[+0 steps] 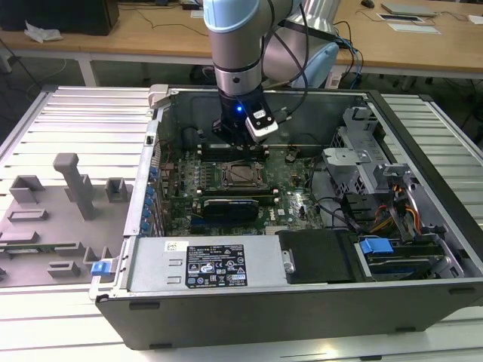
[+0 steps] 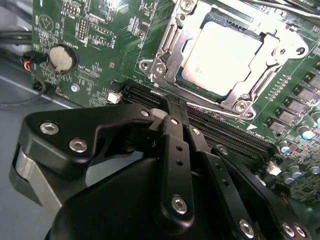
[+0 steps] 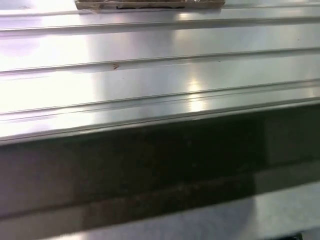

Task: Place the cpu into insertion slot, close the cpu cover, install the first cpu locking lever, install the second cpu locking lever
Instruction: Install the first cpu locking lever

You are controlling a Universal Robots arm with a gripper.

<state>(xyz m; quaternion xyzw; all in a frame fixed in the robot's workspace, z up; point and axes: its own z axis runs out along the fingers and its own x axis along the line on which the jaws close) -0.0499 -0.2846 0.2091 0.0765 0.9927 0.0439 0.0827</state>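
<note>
Wooden desks run along the back of the room, and up front is a ribbed aluminium bench (image 1: 75, 113) with an open computer case (image 1: 302, 309) lying on its side across the middle. A bunch of grey fixture blocks (image 1: 72, 181) sit near the bench edge on the exterior view's left, right beside the case. The arm reaches straight down into the case, with the gripper (image 1: 240, 139) low over the motherboard (image 1: 294, 204), just behind the socket area as the exterior view sees it. In the second wrist view the gripper (image 2: 167, 107) has its black jaws pinched together at the tip with nothing visible between them, and that tip hangs right over the long black memory slots (image 2: 220, 127) just beside the socket. The cpu (image 2: 222, 60) is already seated in the insertion slot (image 2: 235, 17), silver top facing up, and the cpu cover (image 2: 172, 55) lies flat around it like a frame, so the chip shows through the window. A coin battery (image 2: 62, 57) sits on the green board off to one side, apart from the socket. The first wrist view looks at ribbed silver metal (image 3: 160, 75) with a dark band next to it.
</note>
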